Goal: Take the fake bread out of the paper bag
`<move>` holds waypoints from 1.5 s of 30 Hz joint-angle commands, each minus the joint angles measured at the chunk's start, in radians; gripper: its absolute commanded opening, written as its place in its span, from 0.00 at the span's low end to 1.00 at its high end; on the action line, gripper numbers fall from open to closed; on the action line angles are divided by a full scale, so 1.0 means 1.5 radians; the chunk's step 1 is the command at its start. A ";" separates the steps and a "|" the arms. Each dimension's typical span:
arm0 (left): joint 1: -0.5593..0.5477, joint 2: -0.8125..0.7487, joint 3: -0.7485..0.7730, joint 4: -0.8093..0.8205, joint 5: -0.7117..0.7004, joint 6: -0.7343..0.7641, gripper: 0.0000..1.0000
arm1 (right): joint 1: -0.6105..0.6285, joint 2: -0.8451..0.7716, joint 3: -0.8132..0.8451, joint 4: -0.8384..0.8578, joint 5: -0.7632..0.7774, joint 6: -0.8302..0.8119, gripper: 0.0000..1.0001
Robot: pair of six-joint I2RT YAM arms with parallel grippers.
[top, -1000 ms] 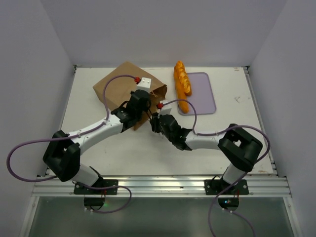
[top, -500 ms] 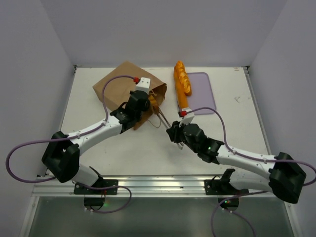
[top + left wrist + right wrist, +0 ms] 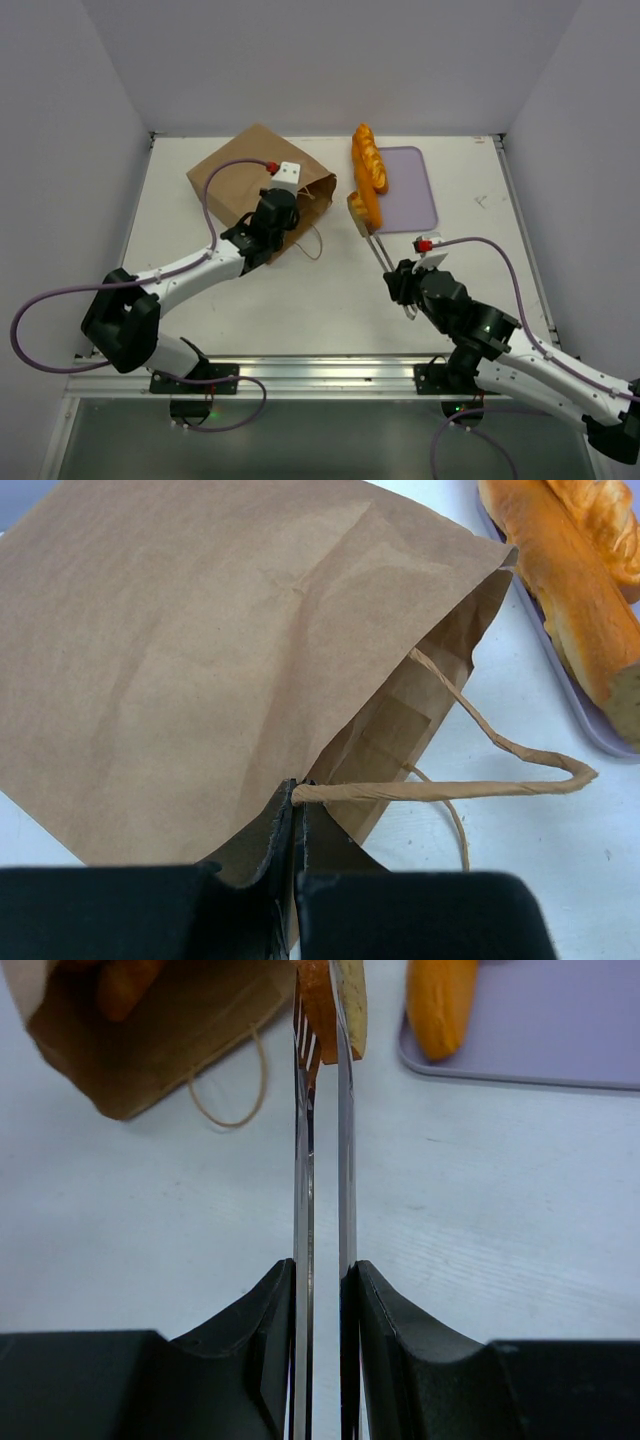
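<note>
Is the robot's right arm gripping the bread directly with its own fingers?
No, the right fingers clamp long metal tongs, and the tongs' tips pinch the bread piece.

Paper bag: brown kraft, lay flat with its mouth open, cord handle pinched in the left gripper.
Fake bread: glossy orange loaves lay well ahead of the right gripper; one piece was clamped at the far tips of the tongs.
</note>
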 commanded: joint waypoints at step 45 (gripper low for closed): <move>0.006 -0.089 -0.082 0.092 0.010 0.010 0.00 | -0.162 0.335 0.087 0.147 0.057 -0.099 0.14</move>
